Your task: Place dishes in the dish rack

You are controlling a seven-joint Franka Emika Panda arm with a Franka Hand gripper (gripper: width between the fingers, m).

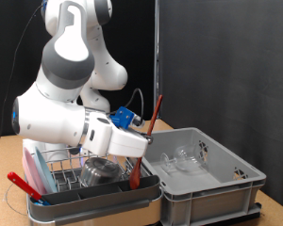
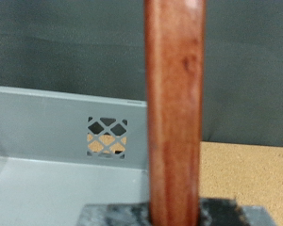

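**Arm low over the rack, a red-brown stick in front of the wrist camera**

In the exterior view, the white Franka arm bends down over the silvery wire-grid dish rack (image 1: 61, 169) on its grey tray, which stands at the exterior view's left. The gripper (image 1: 140, 151) is at the rack's side nearest the grey crate, with a long red-brown wooden-looking utensil (image 1: 147, 141) that stands almost upright, leaning a little. A shiny round steel bowl (image 1: 101, 170) already sits inside the rack, and a red-handled tool (image 1: 24, 185) lies on the dark front trough. At the exterior view's right is the deep grey plastic crate (image 1: 231, 184), and a clear wine glass lies on its side on the floor, so this dish is not yet in the rack. From here I cannot tell whether the fingers are apart or closed, because the hand hides them.

In the wrist view, the red-brown stick (image 2: 174, 104) fills the middle as a broad vertical bar, very close to the camera. Behind it there is the grey crate wall (image 2: 47, 132) with a small lattice opening, and the brown table (image 2: 250, 179) beyond it. The dark finger pads show at the bottom, closed on the stick.

I judge that the work here needs care: the utensil should stay vertical, clear of the crate rim and the bowl, and the motion should be slow so that nothing tips.
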